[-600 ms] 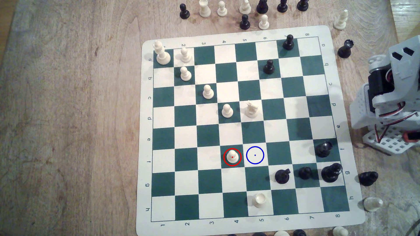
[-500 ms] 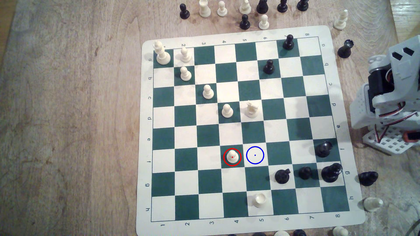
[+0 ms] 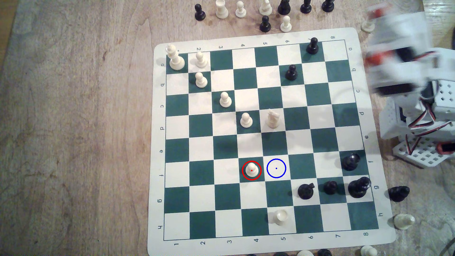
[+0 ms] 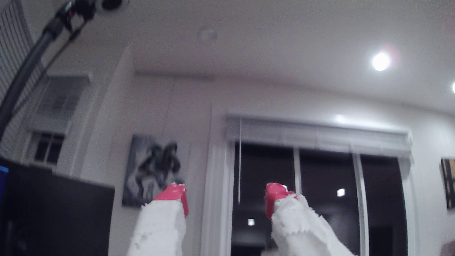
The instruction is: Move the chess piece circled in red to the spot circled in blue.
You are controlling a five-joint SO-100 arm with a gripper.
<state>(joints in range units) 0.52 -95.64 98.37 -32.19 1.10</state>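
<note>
Now swung up, blurred: gripper (image 4: 225,197) spread, empty, aimed at ceiling. Far off from it, unmoved, pawn (image 3: 251,169) just beside blue-ringed square (image 3: 276,168).

Exterior view: warm, even, fairly bright light falling on wooden table (image 3: 73,123) and chess board (image 3: 157,147); pieces casting short soft shadows, drifting toward 10–11 o'clock. Arm (image 3: 406,61) at 2 o'clock smearing heavily with motion blur, outlines lost; rest staying sharp. Slight softness creeping in at corners.

Wrist view: dimmer, cool pinkish cast, whole picture looking soft. Ceiling light (image 4: 381,61) at 2 o'clock glaring, blooming into halo. Window (image 4: 320,184) showing dark, carrying small bright reflections. Straight lines bowing near edges. Red fingertips (image 4: 173,195) slightly blurring.
</note>
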